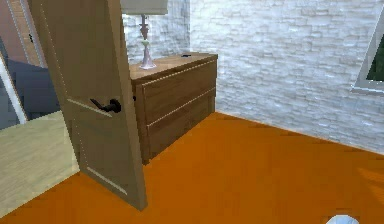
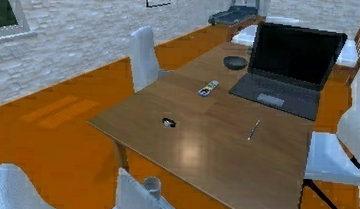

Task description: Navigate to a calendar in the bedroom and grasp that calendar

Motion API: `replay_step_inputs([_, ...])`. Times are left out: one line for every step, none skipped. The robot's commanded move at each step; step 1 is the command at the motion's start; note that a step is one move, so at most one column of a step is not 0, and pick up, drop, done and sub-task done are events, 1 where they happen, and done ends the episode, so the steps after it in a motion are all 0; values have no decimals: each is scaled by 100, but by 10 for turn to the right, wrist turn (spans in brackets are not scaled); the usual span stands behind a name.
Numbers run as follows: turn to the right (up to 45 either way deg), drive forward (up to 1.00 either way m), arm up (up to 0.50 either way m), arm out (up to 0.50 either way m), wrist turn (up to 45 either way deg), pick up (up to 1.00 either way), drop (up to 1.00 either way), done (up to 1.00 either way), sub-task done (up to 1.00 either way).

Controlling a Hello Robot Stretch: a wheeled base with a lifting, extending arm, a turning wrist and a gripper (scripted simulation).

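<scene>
A wooden dresser (image 1: 175, 95) with two drawers stands against the white brick wall in the forward view, left of the middle. On its top are a white table lamp (image 1: 146, 30) and, further right, a small dark flat thing (image 1: 187, 53) too small to name. An open wooden door (image 1: 95, 90) with a black handle (image 1: 108, 104) stands close in front and hides the dresser's left part.
Orange floor (image 1: 260, 170) spreads to the right of the door, with a window (image 1: 374, 55) at the right edge. In the arm side view a wooden table (image 2: 197, 138) carries an open laptop (image 2: 289, 66), a remote (image 2: 208, 88), a dark bowl (image 2: 234, 62) and a pen (image 2: 253, 129). White chairs (image 2: 147, 56) surround it.
</scene>
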Motion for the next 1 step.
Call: replay_step_inputs([0,0,0,0,450,0,0,0,0])
